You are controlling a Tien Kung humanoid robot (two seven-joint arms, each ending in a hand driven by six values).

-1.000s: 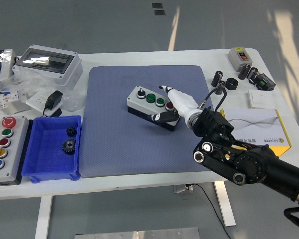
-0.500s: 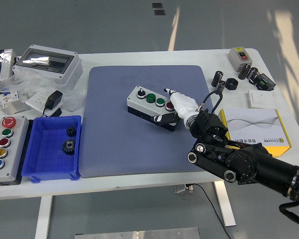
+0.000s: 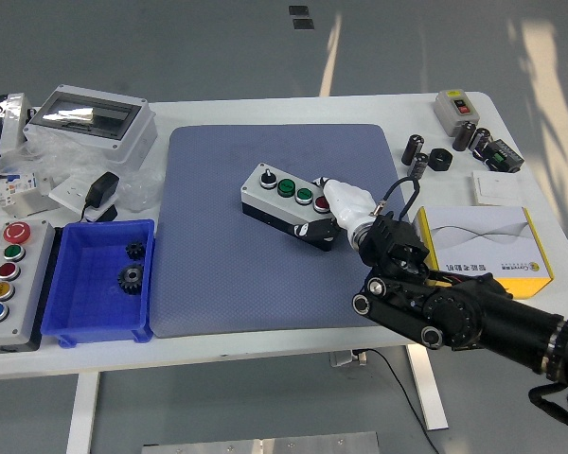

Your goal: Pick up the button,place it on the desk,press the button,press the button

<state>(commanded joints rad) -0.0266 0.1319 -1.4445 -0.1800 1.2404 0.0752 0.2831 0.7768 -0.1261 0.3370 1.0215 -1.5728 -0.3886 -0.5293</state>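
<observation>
Five-button control station (image 3: 9, 272): at your far left on the white desk (image 3: 379, 112), near edge; its grey face carries a red mushroom button, then green, red, yellow and blue buttons in a row running toward you.
Clear-lid enclosure (image 3: 90, 121): far left corner, with plastic bags and a black power adapter (image 3: 101, 192) just near of it.
Blue bin (image 3: 99, 280): just right of the control station, overlapping the left edge of the mat; you see two black gears (image 3: 131, 268) inside it.
Blue-grey mat (image 3: 275, 227): covers the middle of the desk.
Button box (image 3: 292, 203): the task's thing; it lies on the mat, slightly right of centre, turned at an angle, with a selector knob at its left end, two green buttons in the middle and a red button at its right end.
Right hand (image 3: 343, 206): white, at the end of the black arm coming from your lower right; it sits at the right end of the button box, over the red button, with its thumb against the box's near side. You cannot tell from here whether the fingers are curled or spread.
White-and-yellow carton (image 3: 488, 248): right of the mat, partly behind the arm.
Small black parts (image 3: 434, 157): far right of the mat, beside a grey switch box (image 3: 456, 107) with a red button at the far right corner.
</observation>
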